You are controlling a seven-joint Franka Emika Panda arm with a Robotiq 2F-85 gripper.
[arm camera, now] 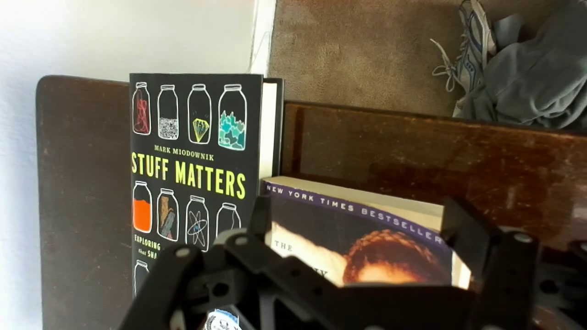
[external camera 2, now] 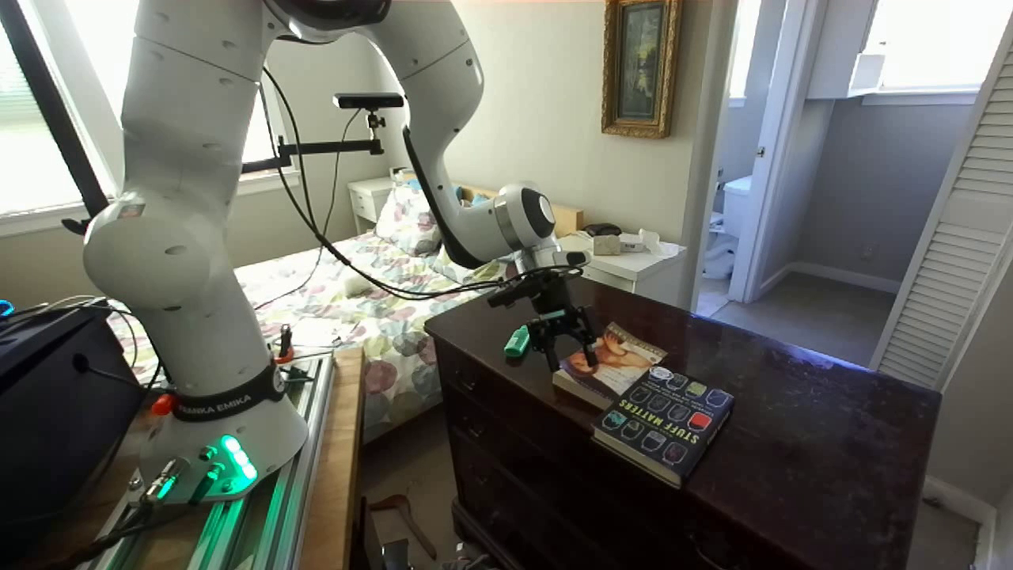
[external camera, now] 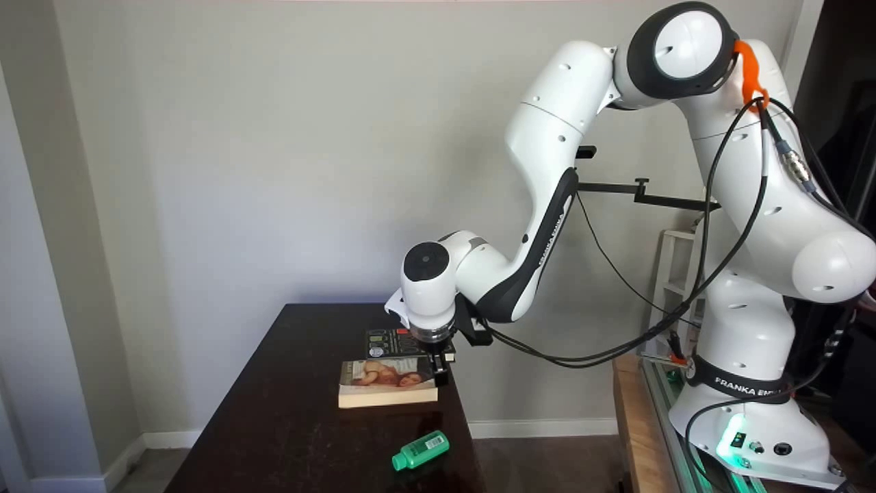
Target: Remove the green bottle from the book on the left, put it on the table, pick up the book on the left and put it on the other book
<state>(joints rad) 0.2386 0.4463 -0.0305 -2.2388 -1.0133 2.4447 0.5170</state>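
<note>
On the hardback (arm camera: 192, 176), "STUFF MATTERS" can be read in yellow, with "MARK MIODOWNIK" set above it; lower down, "EXPLORING" is made out, and the line under it is cut off by the gripper (external camera 2: 572, 362) after "that SHA". On the paperback (arm camera: 367, 243), "NEW YORK TIMES BESTSELLER" is printed across a purple strip, and "THE" is legible below, the rest of the title being mostly hidden by the gripper. "FRANKA EMIKA" is lettered along the arm (external camera: 540, 144). A white label is borne by the green bottle (external camera: 421, 450), its print too small to be read.

The bottle is laid on its side on the dark table (external camera: 287, 424), its narrow end pointed away from the arm's base (external camera: 794, 424) and its long axis set at a slant to the books. The paperback is laid flat with its cover up; its purple strip is turned toward the base, and its long axis is led outward from beneath the gripper.

The paperback's end nearest the base is found below the gripper. In the wrist view the fingers (arm camera: 470, 233) are seen spread wide, with the strip framed between them; whether the book is touched cannot be told. The hardback is placed just beside the paperback, to one side of the gripper; to the opposite side, and apart from it, the bottle is found.
</note>
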